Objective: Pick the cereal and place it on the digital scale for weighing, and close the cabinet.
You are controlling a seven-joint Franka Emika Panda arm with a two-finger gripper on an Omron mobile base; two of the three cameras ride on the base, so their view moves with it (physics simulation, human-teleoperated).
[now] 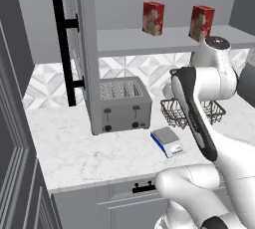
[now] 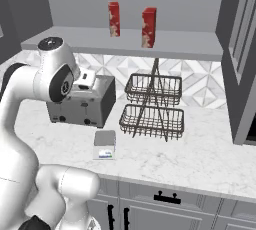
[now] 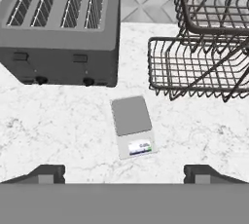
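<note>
We hadn't reached yet: gripper (image 3: 124, 172) spread wide, empty, above the digital scale (image 3: 132, 125) mid-worktop. Cereal (image 2: 148, 27) stood near the cabinet (image 1: 74, 49) shelf's front edge; next move needed lifting there.

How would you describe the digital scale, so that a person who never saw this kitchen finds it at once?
Start at the big grey toaster on the marble counter. Just in front of it, toward the two-tier wire basket, lies the digital scale. It is the one small flat item there, with a grey plate and a little display strip at its front edge.
</note>
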